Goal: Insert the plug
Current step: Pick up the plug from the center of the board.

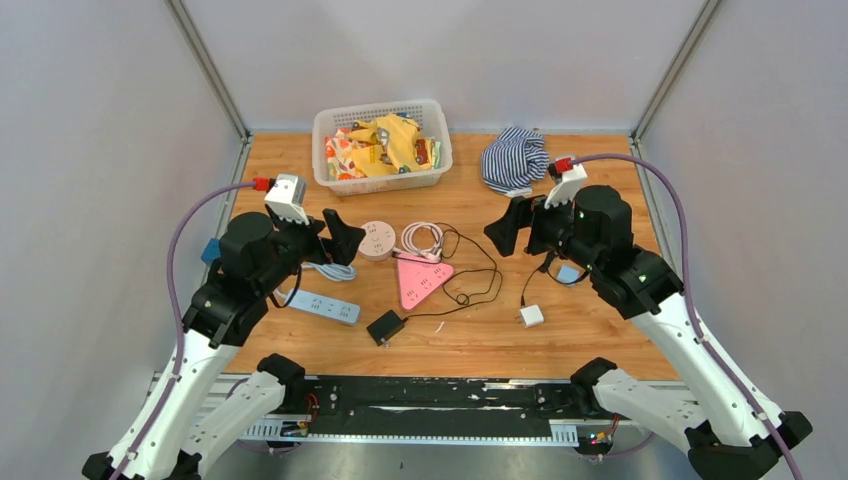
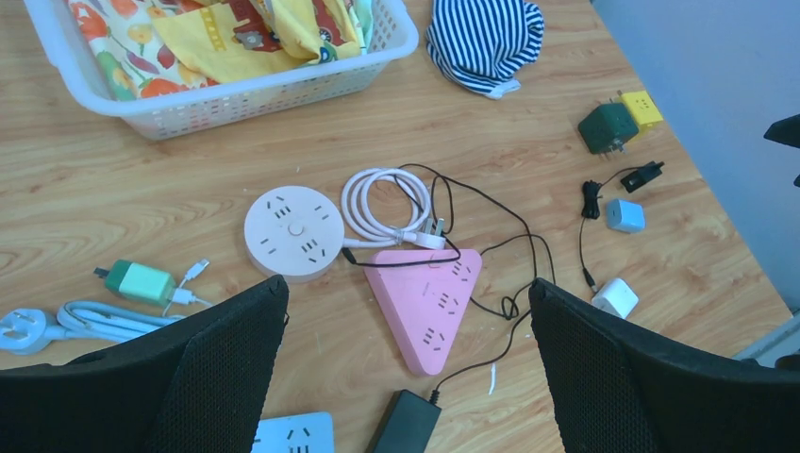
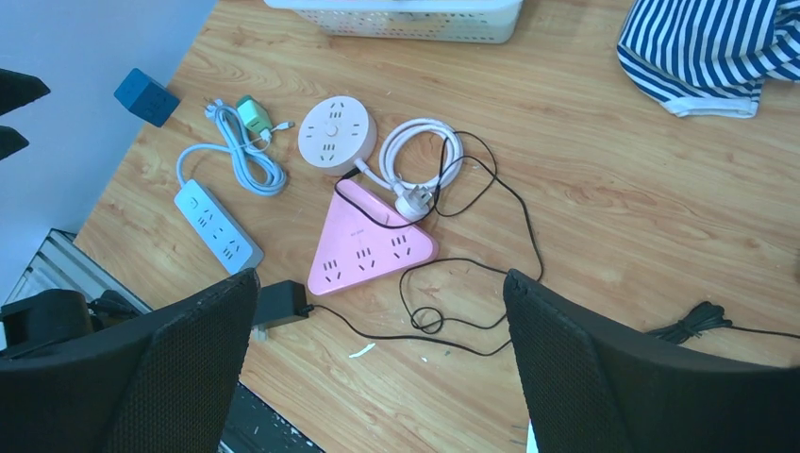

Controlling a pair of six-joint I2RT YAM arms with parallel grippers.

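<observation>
A pink triangular power strip (image 1: 422, 280) (image 2: 429, 293) (image 3: 368, 241) lies flat mid-table, sockets up. A white three-pin plug (image 2: 429, 233) (image 3: 413, 201) on a coiled white cable (image 1: 422, 238) rests against its far edge. A black adapter (image 1: 385, 327) (image 2: 404, 425) (image 3: 281, 304) with a thin black cord lies near its front tip. My left gripper (image 1: 335, 238) (image 2: 408, 286) hovers open left of the strip, holding nothing. On the right, my right gripper (image 1: 508, 228) (image 3: 382, 276) is also raised, open and empty.
A round socket (image 1: 377, 240), a white power strip (image 1: 322, 306), a green charger (image 2: 141, 281) and a blue cube (image 1: 210, 250) lie left. A white charger (image 1: 531, 316), small adapters (image 2: 608, 125) and a light-blue cube (image 2: 625, 215) lie right. A basket (image 1: 380, 175) and striped cloth (image 1: 515, 158) sit at the back.
</observation>
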